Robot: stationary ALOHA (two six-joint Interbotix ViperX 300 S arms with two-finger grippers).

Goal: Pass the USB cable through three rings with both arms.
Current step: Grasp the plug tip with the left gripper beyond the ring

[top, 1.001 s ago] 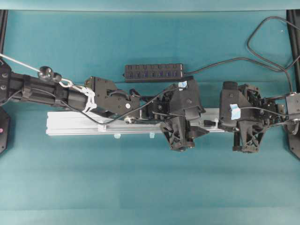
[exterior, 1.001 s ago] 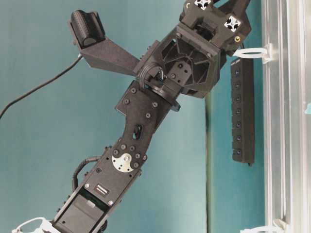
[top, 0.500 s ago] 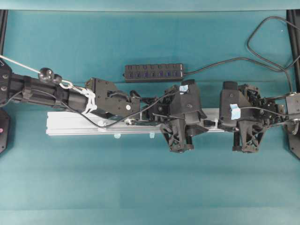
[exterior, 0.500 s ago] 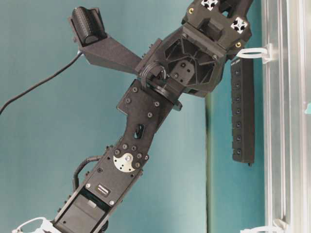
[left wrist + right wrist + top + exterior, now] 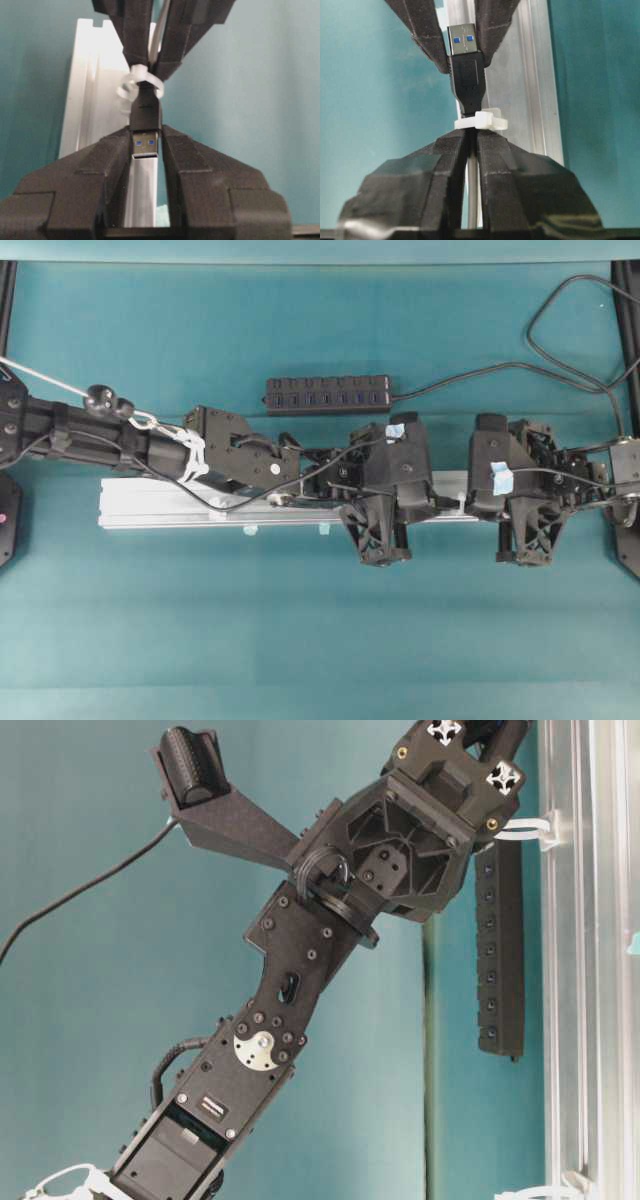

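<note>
Left wrist view: left tool [image 5: 146, 150] seemingly pinching the USB cable [image 5: 145, 112].

Ring [image 5: 141, 82] wedged between both hands

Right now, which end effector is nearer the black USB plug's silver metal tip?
Left. The left end effector clasps the black USB plug; the right end effector sits shut beyond the whitish plastic ring.

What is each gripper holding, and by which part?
The right gripper clamps the USB cable just behind its plug. The left gripper flanks the plug's metal end.
</note>
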